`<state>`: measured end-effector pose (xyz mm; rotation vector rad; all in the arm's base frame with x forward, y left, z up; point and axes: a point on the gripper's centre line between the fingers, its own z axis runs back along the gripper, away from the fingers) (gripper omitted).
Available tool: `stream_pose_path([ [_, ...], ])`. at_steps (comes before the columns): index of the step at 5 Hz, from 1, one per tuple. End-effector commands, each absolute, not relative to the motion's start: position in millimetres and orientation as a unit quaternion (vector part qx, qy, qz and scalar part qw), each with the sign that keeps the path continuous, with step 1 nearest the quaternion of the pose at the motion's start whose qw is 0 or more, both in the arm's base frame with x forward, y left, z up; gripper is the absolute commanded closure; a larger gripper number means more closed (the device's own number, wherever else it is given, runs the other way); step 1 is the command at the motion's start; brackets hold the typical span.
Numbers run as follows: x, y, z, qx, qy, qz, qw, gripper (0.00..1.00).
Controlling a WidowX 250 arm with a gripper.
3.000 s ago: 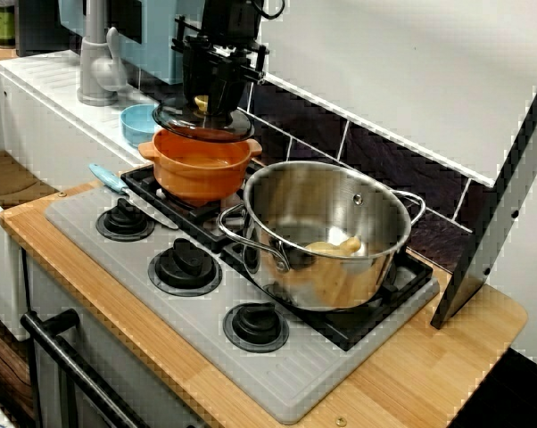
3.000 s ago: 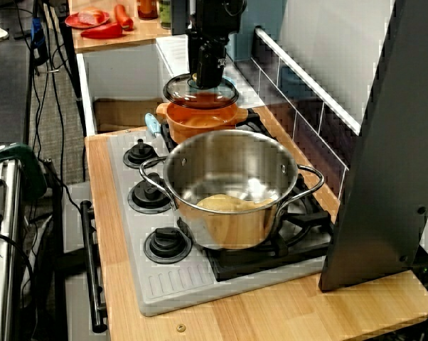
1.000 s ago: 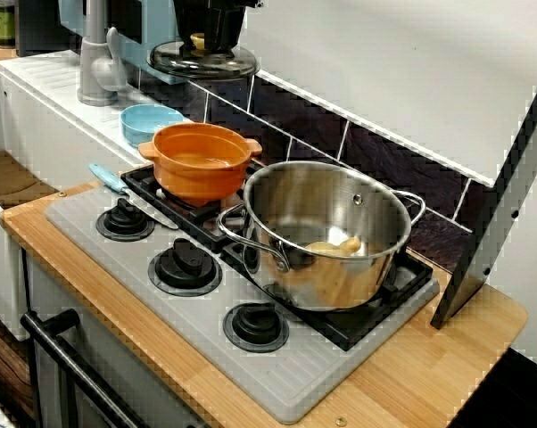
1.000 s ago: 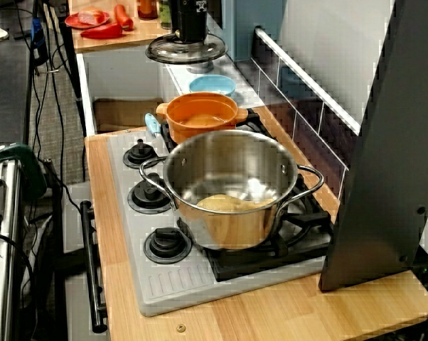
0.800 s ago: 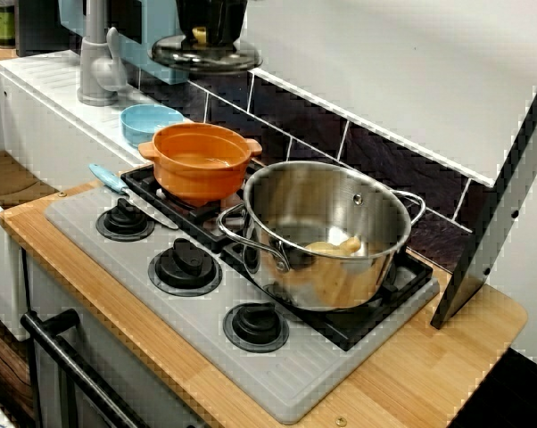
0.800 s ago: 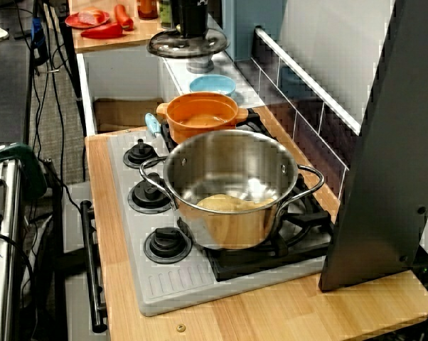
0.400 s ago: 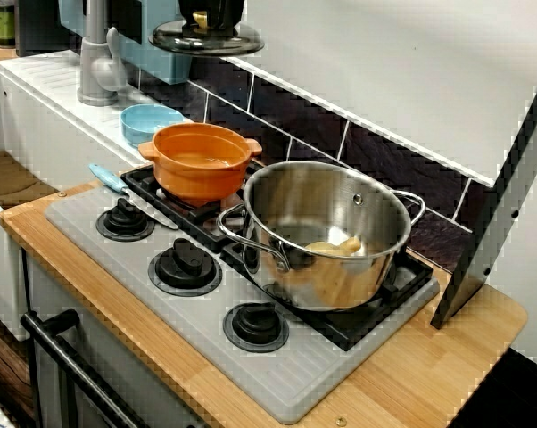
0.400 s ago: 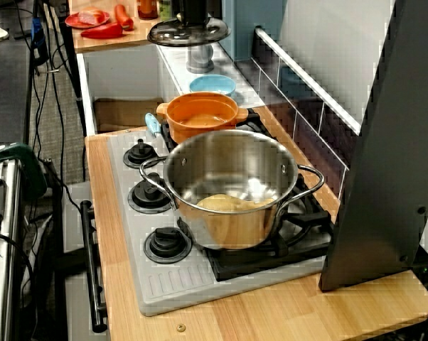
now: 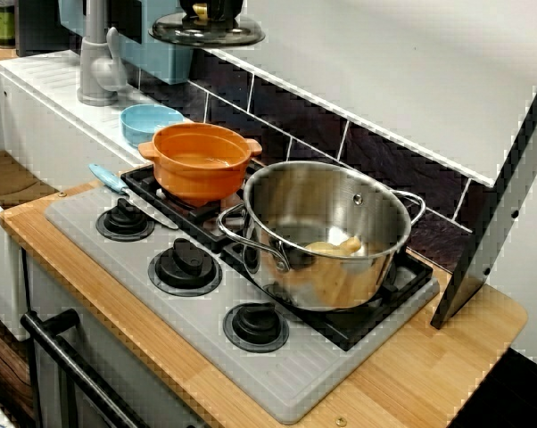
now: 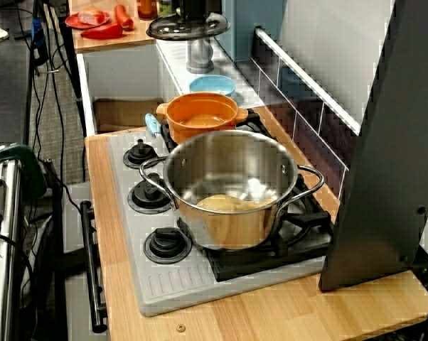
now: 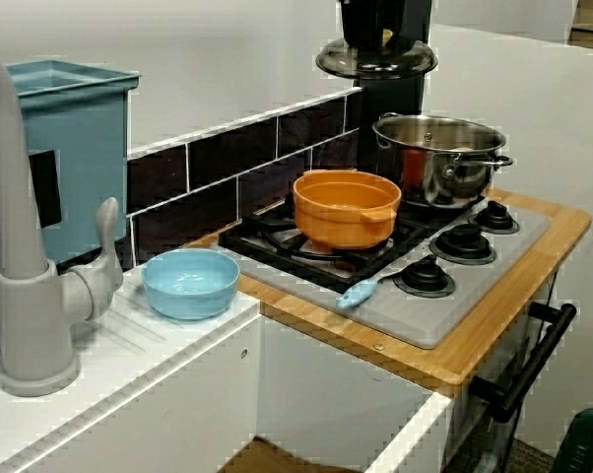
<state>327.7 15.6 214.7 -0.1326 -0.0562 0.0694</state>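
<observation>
1. Dark wall tiles back a pale wooden bench that carries a grey hob.
2. On the burners stand an open round orange ceramic pot and a shiny steel stockpot; a light-blue bowl sits nearby.
3. Up high, the black end effector is clenched on the knob of a round dark-rimmed glass lid, which hangs level, well apart from the orange pot.
</observation>
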Motion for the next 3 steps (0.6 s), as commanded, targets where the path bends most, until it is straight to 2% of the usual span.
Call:
stream_pose_path([
  [1, 323.6, 18.8, 249.1, -0.066, -0.077, 0.035, 0.994, 1.00],
  [3, 323.0, 19.4, 252.7, -0.069, -0.079, 0.035, 0.994, 1.00],
])
